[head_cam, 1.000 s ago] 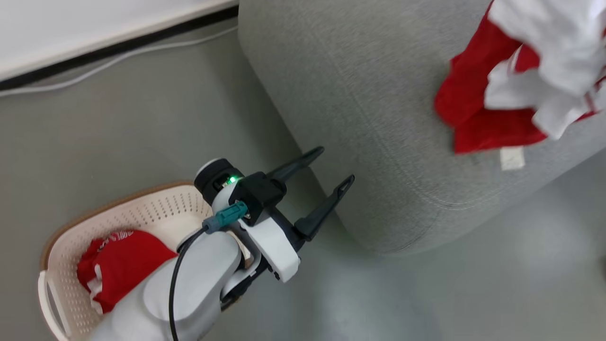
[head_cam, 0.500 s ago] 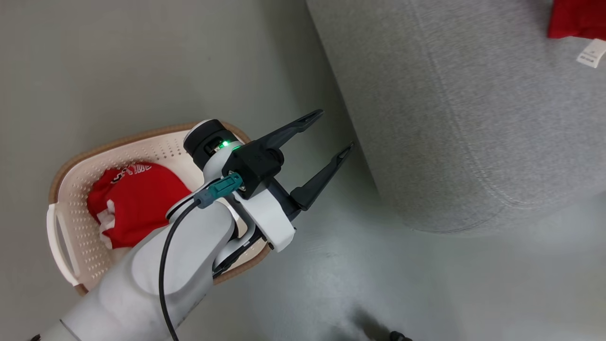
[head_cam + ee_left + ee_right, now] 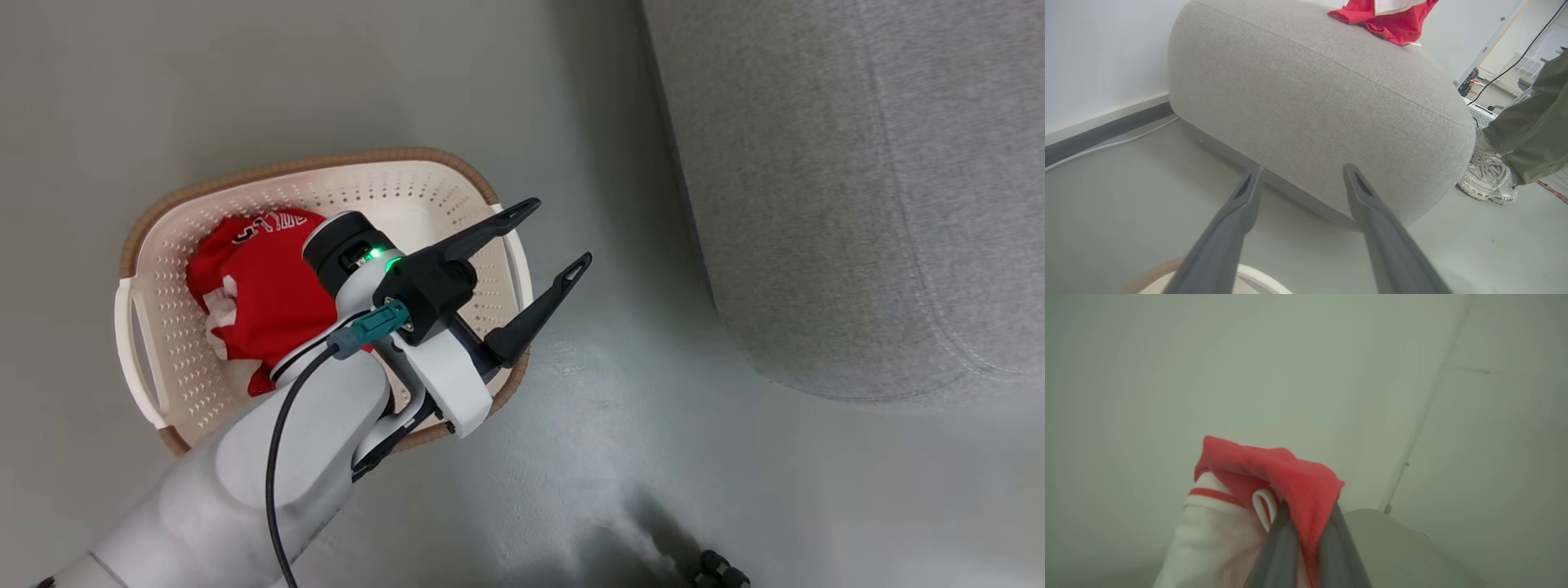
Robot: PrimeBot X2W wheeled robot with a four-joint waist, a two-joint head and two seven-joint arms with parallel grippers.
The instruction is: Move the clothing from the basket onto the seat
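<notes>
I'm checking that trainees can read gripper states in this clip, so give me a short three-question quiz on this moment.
1. True or false: the left gripper is shut on fabric.
2. The basket holds: A) one red garment B) two towels C) nothing.
3. Fill in: the right gripper is shut on a ___.
Key: 1 false, it is open; 2 A; 3 red-and-white garment.
</notes>
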